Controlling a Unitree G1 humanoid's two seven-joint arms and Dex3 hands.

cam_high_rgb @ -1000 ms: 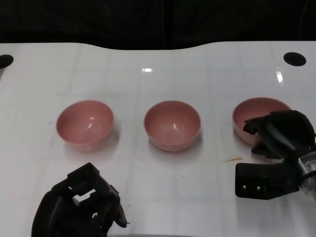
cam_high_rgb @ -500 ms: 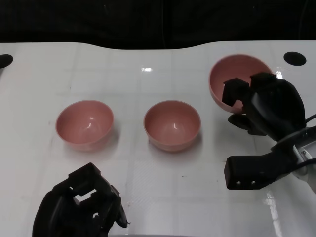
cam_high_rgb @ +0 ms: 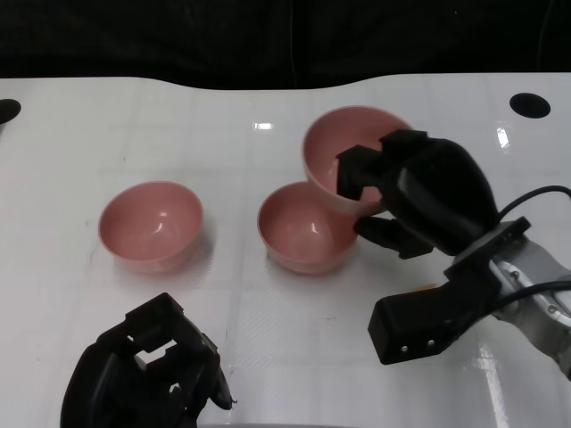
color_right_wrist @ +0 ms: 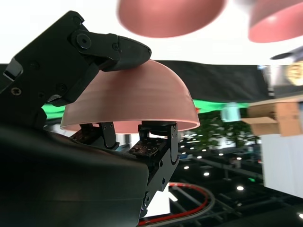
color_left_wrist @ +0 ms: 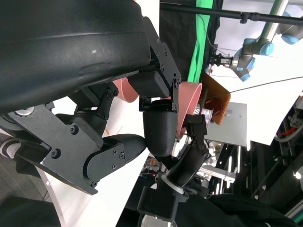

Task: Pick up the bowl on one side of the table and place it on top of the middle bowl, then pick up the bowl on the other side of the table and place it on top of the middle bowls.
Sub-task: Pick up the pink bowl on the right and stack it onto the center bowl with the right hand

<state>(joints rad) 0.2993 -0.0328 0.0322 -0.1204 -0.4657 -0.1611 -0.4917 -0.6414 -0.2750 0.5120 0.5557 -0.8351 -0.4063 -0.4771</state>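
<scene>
My right hand (cam_high_rgb: 419, 192) holds a pink bowl (cam_high_rgb: 343, 156) by its near rim, lifted and tilted, just behind and right of the middle pink bowl (cam_high_rgb: 306, 227). The right wrist view shows this held bowl (color_right_wrist: 137, 99) clamped between the fingers (color_right_wrist: 102, 49), with the middle bowl (color_right_wrist: 170, 16) and the left bowl (color_right_wrist: 277, 21) beyond it. The left pink bowl (cam_high_rgb: 150, 225) stands on the white table (cam_high_rgb: 285, 116). At the near edge my left hand (cam_high_rgb: 143, 370) rests with curled fingers and holds nothing. The left wrist view shows that hand (color_left_wrist: 123, 142) close up.
Two black round holes sit in the table, at the far right (cam_high_rgb: 529, 105) and at the far left edge (cam_high_rgb: 7, 111). A small orange mark (cam_high_rgb: 428, 287) lies on the table near my right forearm. The table's back edge meets a dark background.
My right hand closed on the right bowl, lifted it off the table and carried it left, up to the middle bowl. The left hand and the other two bowls stayed put.
</scene>
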